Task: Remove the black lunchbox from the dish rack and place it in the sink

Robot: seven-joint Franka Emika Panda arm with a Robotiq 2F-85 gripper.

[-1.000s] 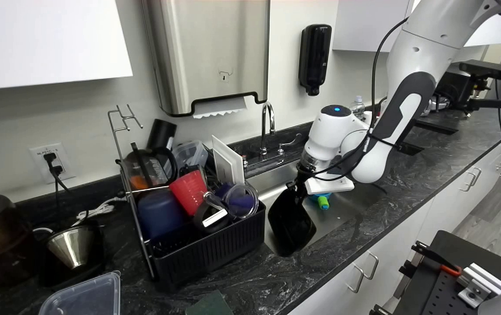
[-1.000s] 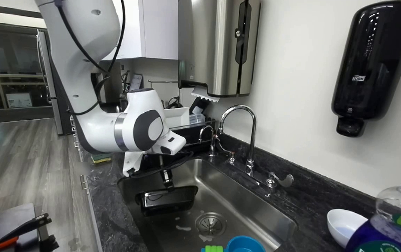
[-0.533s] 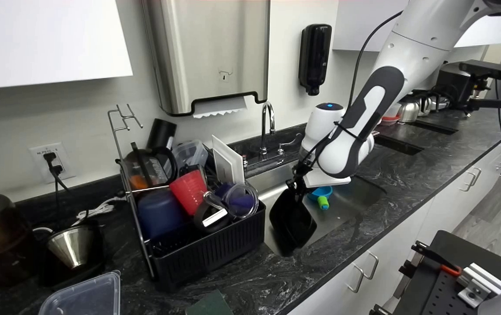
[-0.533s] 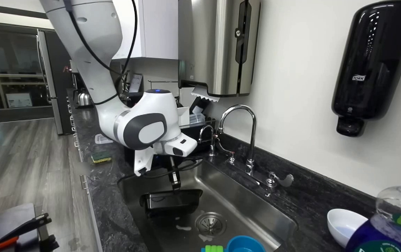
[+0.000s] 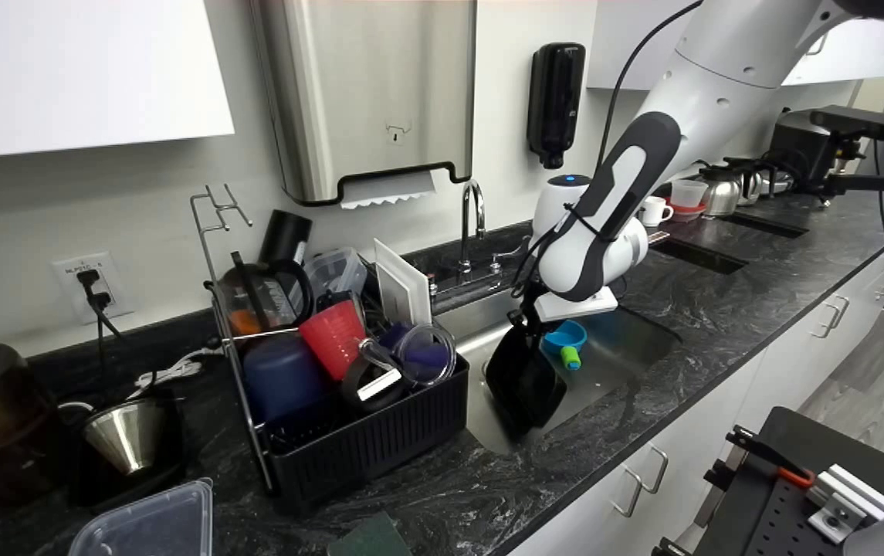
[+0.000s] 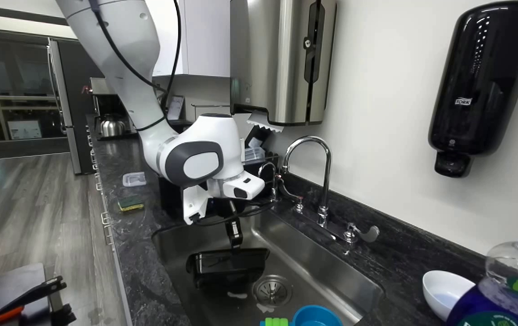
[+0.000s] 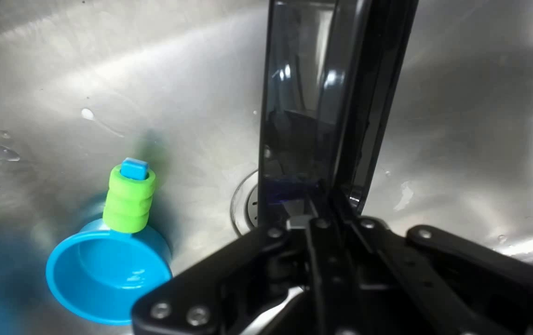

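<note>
Black lunchbox (image 6: 229, 267): tilted, hanging from the hand (image 7: 333, 200) within the outline of the sink (image 6: 313, 262) in both exterior views; edge-on at the upper centre of the wrist view. Whether it touches the sink floor cannot be told.
Hand: fingers drawn together, gripping the lunchbox by its upper rim, lower middle of the wrist view.
Sink: stainless steel, filling the background of the wrist view.
Drain (image 7: 246, 202): centre of the wrist view, partly covered by the lunchbox.
Blue cup (image 7: 112, 279): lower left of the wrist view, in the sink, apart from the lunchbox, a green sleeve on its handle.
Faucet (image 6: 327, 181): chrome, arched, right of centre in an exterior view.
Dish rack (image 5: 372, 440): black, on the worktop (image 5: 743, 309) just beside the sink, lower left of centre in an exterior view.
In the rack: a tilted red cup (image 5: 330, 332), a navy container (image 5: 283, 378), a white dish (image 5: 403, 286) on edge.
Arm (image 6: 125, 77): white and grey, entering from the upper left in an exterior view.
Sponge (image 6: 130, 203): green and yellow, on the worktop, left of centre in an exterior view.
</note>
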